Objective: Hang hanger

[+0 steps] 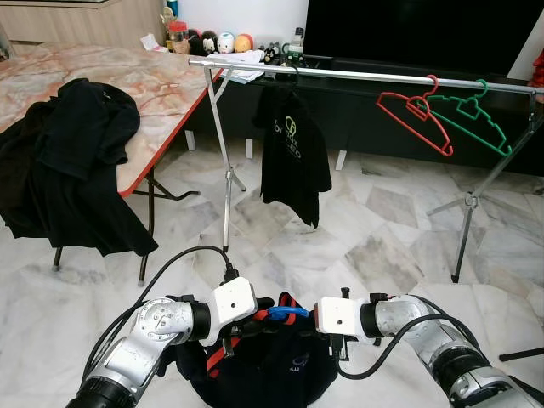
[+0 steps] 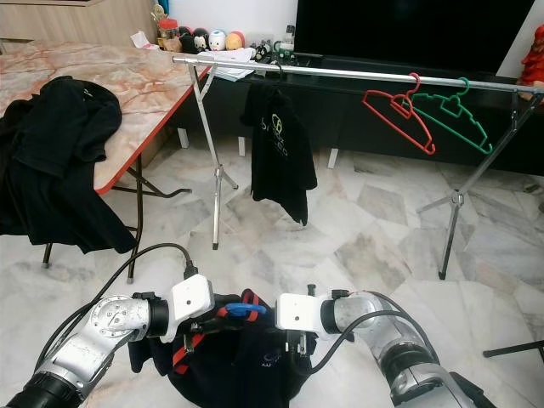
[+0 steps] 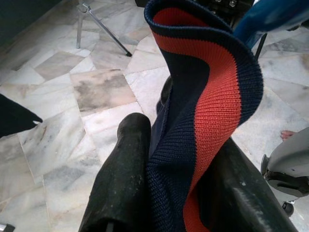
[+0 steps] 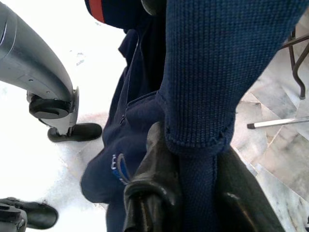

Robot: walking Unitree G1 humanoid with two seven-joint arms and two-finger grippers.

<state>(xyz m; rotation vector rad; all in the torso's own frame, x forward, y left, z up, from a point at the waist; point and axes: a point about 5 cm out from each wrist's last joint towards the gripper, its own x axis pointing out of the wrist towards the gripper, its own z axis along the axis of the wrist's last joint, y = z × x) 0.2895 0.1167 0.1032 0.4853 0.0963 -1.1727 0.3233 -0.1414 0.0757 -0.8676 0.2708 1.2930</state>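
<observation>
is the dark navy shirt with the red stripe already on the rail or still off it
Off it: the dark navy shirt with red stripe hangs low between both end effectors, left and right, well below the silver rail.

I see a glossy marble floor [image 1: 374, 246] in white and grey tiles. On my left is a folding table [image 1: 161, 81] with a marbled pink top and red edge, dark clothes [image 1: 72, 161] heaped on it. A large black TV [image 1: 416, 34] stands against the far wall
</observation>
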